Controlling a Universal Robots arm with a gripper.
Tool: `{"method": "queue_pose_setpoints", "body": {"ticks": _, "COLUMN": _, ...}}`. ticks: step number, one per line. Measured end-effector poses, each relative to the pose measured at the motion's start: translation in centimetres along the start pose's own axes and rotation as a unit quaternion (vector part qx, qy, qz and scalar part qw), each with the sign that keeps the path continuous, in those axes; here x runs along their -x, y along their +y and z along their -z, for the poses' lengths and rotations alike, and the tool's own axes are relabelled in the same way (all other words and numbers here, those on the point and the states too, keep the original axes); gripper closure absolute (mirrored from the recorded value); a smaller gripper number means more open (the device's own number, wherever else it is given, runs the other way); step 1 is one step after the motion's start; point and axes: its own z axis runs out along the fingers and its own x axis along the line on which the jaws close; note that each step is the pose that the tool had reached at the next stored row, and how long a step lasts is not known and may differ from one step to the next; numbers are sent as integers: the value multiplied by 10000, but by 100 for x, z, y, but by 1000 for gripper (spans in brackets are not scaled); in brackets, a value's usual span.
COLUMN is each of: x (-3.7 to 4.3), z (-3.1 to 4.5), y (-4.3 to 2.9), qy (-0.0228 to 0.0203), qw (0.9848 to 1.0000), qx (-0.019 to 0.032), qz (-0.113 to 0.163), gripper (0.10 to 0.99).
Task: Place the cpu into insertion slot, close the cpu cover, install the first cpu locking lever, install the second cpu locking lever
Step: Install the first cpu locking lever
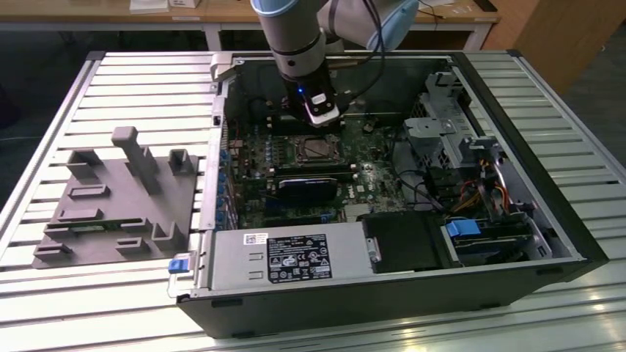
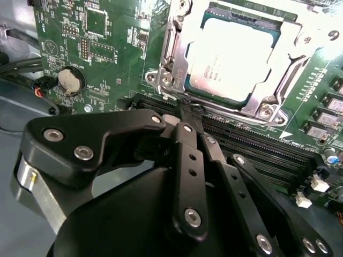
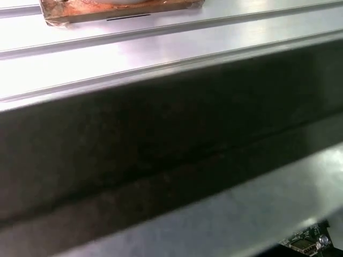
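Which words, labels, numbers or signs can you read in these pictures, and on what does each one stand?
No text is clear enough to quote.
Faint print on the cpu: too blurred to read.
White markings on the board: too small.
Print and symbols on the black label of the grey box: too small.
Print on the white sticker beside it: too small.

You have a slatted metal table (image 1: 127, 73) carrying everything. An open black computer case (image 1: 391, 301) lies on its side across the middle and the exterior view's right. Just beside it, on the exterior view's left, a grey moulded holder (image 1: 108, 213) sits flat on the slats.
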Motion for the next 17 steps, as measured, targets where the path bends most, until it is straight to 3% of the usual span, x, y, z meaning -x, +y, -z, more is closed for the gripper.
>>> {"method": "queue_pose_setpoints", "body": {"ticks": 8, "x": 20, "z": 6, "y": -57, "qy": 0, "qw": 10000, "qx": 1, "qz": 0, "gripper": 984}}
{"method": "queue_pose_setpoints", "body": {"ticks": 17, "x": 31, "z": 49, "y": -53, "qy": 2, "qw": 10000, "qx": 11, "qz": -3, "gripper": 984}}
